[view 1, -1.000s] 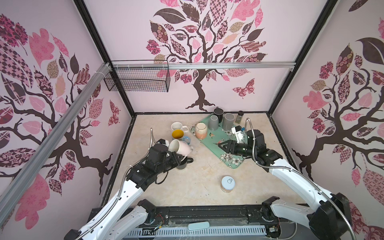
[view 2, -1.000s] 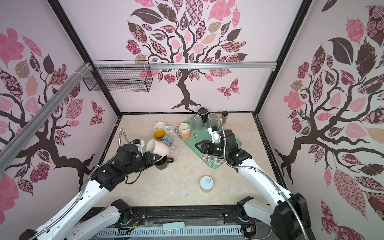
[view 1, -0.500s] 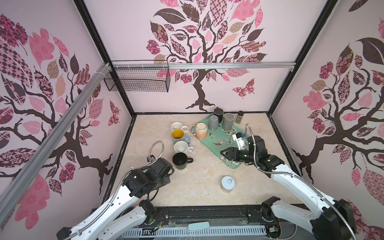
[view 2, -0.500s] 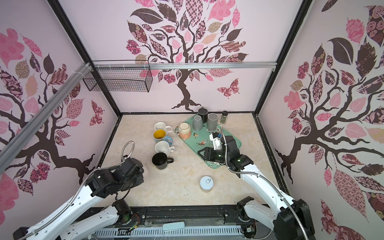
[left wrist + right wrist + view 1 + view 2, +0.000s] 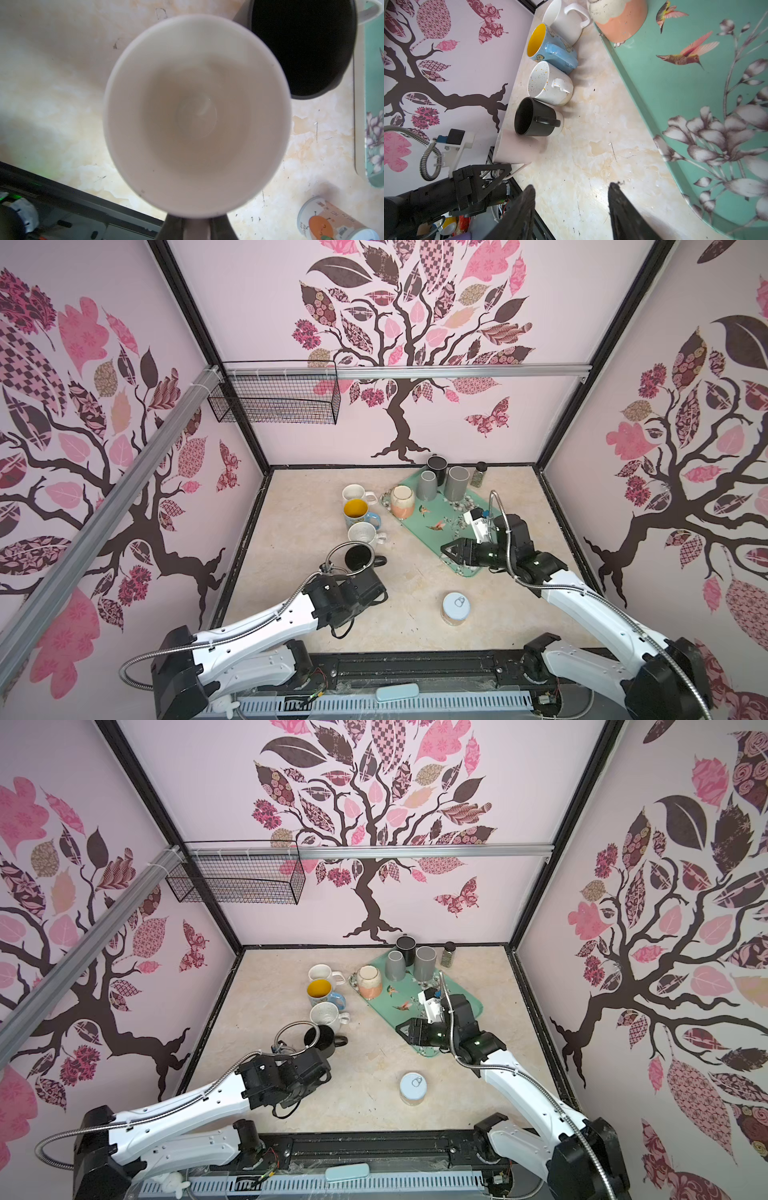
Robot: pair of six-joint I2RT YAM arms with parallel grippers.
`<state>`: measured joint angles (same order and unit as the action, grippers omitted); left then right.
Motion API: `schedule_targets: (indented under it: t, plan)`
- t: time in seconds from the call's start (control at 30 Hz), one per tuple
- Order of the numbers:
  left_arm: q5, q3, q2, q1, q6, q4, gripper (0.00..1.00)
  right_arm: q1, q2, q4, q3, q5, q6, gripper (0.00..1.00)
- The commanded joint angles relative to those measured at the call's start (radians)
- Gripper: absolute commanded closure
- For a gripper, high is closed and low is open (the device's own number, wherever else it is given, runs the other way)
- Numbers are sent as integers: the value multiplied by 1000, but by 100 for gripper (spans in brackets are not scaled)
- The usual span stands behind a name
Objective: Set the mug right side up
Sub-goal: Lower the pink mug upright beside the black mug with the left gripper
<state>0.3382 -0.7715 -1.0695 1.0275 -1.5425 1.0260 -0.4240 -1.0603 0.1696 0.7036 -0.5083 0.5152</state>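
Walls (image 5: 124, 377): pink paper with dark tree branches and patterned leaves on three sides of the cell.
Worktop (image 5: 415, 593): beige marbled slab with a black frame around it.
Left arm (image 5: 266, 622): stretched low from the near left base, its wrist bent over so the fingers point down, just on the near side of a black mug (image 5: 359, 558).
Right arm (image 5: 582, 597): reaching from the near right base, forearm raised and wrist level above the near end of the green floral tray (image 5: 664, 93).
Mug (image 5: 197, 116): pale pink and hidden under the left wrist in both top views. Its long axis is upright, with the mouth up and facing the left wrist camera. It sits right beside the black mug. I cannot tell whether its base touches the worktop.
Left pincer (image 5: 196, 227): closed on the mug's handle from above, one finger on each side.
Right pincer (image 5: 571, 193): jaws parted with nothing between them, over bare worktop beside the tray's edge.
Tin can (image 5: 456, 605): standing alone, nearer the front and well apart from the mugs.
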Motion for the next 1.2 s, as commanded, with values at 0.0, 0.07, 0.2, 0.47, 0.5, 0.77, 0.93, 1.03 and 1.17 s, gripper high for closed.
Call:
schedule_targets:
  t: [0.0, 0.07, 0.2, 0.47, 0.5, 0.77, 0.93, 1.03, 1.17]
  plan:
    - [14, 20, -28, 9, -88, -85, 100, -2, 26, -15, -4, -7, -23, 42]
    - [7, 13, -59, 10, -82, -99, 100, -1, 29, -16, -10, -4, -24, 42]
    - [-8, -7, -123, 11, -86, -96, 99, -2, 37, -24, -27, -4, -24, 42]
    - [-23, -47, -188, 10, -103, -80, 79, -1, 30, -50, -46, -19, -24, 41]
    - [-23, -53, -188, 11, -105, -71, 76, -1, 28, -51, -45, -25, -24, 41]
    - [-14, -104, -204, 31, -113, -59, 67, -1, 29, -45, -37, -28, -34, 41]
    - [-9, -139, -224, 36, -106, -49, 63, -1, 36, -44, -44, -27, -34, 41]
    - [6, -150, -225, 36, -99, -42, 63, -1, 36, -47, -46, -27, -32, 41]
    - [28, -146, -214, 37, -102, -43, 63, -2, 36, -47, -44, -26, -30, 41]
